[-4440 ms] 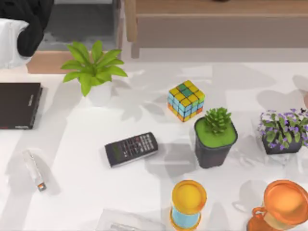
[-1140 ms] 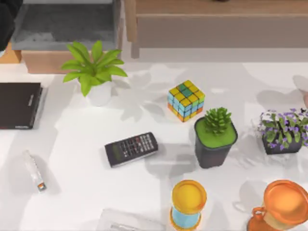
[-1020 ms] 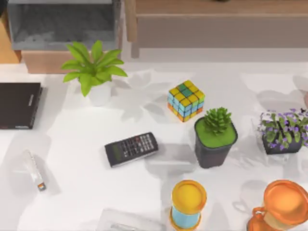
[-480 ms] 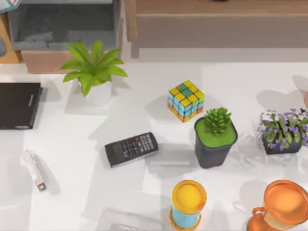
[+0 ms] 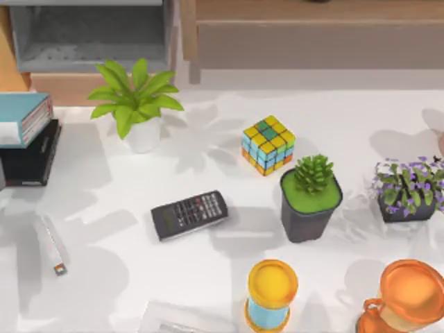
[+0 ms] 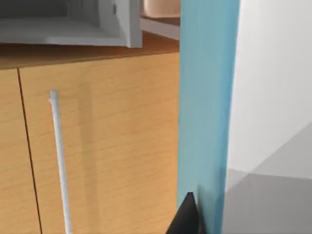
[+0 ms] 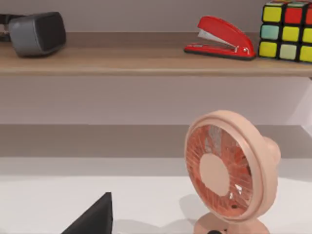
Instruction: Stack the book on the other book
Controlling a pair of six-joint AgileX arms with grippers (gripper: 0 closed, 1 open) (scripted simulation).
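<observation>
One left fingers' tip [image 6: 185,214] touches the book [image 6: 204,97]; grip state unclear.

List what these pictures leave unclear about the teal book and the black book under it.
- Teal-blue book: top view's left edge cuts it off, so its full overlap with the black book is unknown.
- Whether it rests fully or hangs above: top view cannot tell.
- Left wrist view: the teal cover hides the left gripper's grip.
- Black book's lettering: too small.
</observation>
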